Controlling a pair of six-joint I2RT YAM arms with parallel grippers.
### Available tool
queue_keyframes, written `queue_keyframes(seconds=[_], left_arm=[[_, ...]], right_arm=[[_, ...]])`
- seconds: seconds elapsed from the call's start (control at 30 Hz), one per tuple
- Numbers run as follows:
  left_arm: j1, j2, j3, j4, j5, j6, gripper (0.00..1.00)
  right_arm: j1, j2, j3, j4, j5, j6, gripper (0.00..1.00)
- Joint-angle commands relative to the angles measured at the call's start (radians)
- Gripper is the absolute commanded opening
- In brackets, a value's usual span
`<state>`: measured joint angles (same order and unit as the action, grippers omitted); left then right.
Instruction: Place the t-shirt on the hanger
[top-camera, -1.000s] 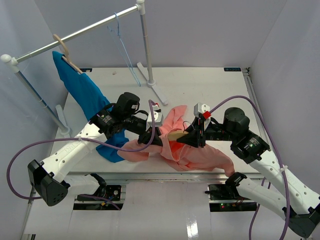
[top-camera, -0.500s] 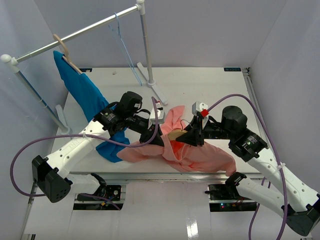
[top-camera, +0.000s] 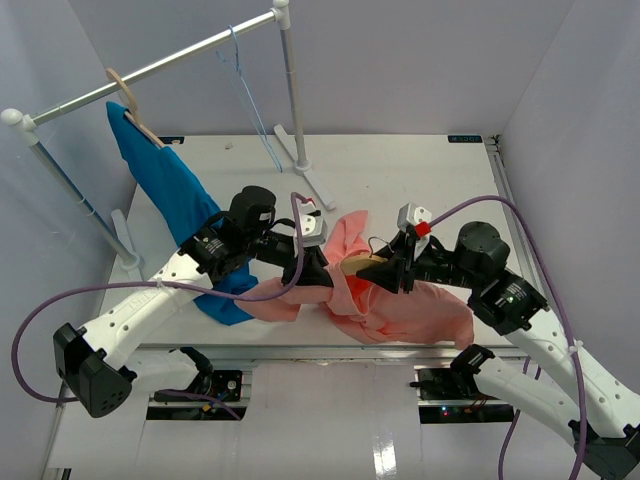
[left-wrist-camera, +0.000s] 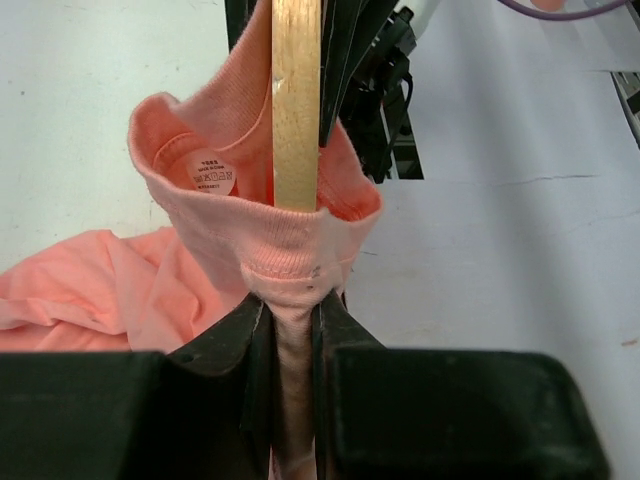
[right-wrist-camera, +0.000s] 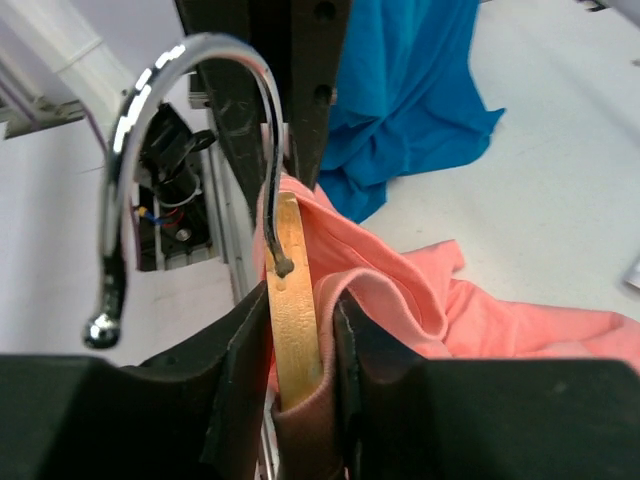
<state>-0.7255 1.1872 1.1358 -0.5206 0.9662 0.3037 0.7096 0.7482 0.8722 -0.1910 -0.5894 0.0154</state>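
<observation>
Threading step, midway. Pinches t-shirt (left-wrist-camera: 250, 240) collar in left jaws, has hanger (right-wrist-camera: 293, 300) near its hook in loosening right jaws, both over near-centre surface (top-camera: 400, 170), hanger arm inside neck hole. Next likely needs pulling collar further along without snagging.

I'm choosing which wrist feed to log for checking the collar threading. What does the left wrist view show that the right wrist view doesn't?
Only the left wrist view: the neck label inside the collar of the t-shirt, the hanger standing in that neck opening, and the left gripper shut on the collar hem. Only the right wrist view: the metal hook, the blue shirt, and the right gripper loosening around the hanger's wood. Both: the pink t-shirt and the wooden hanger.
</observation>
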Motion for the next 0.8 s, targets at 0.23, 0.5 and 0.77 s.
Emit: queue_keyframes(seconds=[0.23, 0.5, 0.77], left_arm=[[-0.011, -0.12, -0.029, 0.088, -0.07, -0.128, 0.0], [-0.005, -0.155, -0.047, 0.089, -0.141, -0.146, 0.0], [-0.005, -0.172, -0.04, 0.081, -0.173, -0.168, 0.0]], right_arm=[[-0.013, -0.1, -0.037, 0.033, 0.253, 0.005, 0.5], [-0.015, -0.144, -0.052, 0.006, 0.326, 0.016, 0.51], [-0.015, -0.158, -0.015, -0.005, 0.333, 0.0, 0.54]])
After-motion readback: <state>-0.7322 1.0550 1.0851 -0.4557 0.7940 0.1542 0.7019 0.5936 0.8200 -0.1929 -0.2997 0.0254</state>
